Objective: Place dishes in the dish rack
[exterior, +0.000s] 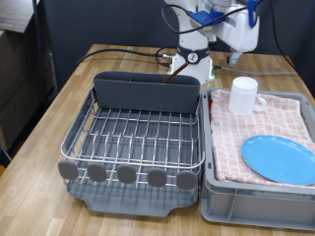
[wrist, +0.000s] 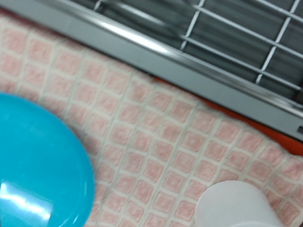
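Observation:
The light-blue plate (exterior: 281, 157) lies flat on the checked cloth (exterior: 258, 128) in the grey bin (exterior: 251, 205). The white cup (exterior: 243, 95) stands upside down on the cloth at the bin's far end. A reddish-brown spoon (exterior: 178, 71) sticks up from the dark grey caddy (exterior: 148, 93) at the back of the wire dish rack (exterior: 138, 133). The robot hand (exterior: 234, 34) hangs high above the cup, and its fingers do not show clearly. The wrist view shows the plate (wrist: 38, 168), the cup, the cloth (wrist: 161, 123) and the rack's wires (wrist: 227, 38), but no fingers.
The rack's grey drip tray (exterior: 128, 200) juts out towards the exterior view's bottom. The bin stands close against the rack on the exterior view's right. Both rest on a wooden table (exterior: 54, 118). The robot's base and cables (exterior: 194, 54) are behind the rack.

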### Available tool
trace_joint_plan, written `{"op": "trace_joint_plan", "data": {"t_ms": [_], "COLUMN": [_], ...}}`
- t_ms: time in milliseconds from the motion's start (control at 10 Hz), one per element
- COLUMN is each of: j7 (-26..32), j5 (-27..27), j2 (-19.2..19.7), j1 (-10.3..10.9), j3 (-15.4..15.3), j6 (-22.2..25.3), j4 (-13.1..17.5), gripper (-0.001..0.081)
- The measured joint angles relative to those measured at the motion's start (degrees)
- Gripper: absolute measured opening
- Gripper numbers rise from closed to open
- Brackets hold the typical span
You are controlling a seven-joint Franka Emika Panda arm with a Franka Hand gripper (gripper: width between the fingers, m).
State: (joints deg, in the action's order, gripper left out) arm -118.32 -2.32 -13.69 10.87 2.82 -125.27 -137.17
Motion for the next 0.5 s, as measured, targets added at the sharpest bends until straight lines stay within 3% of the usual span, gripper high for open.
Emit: {"op": "trace_joint_plan", "data": {"t_ms": [500], "j7": [-0.6], "j5": [-0.1], "j2": [8.4], "j1": [1.4], "j3": [-3.9], "j6": [4.4], "j4": [12.1], "gripper": [0.0803]}}
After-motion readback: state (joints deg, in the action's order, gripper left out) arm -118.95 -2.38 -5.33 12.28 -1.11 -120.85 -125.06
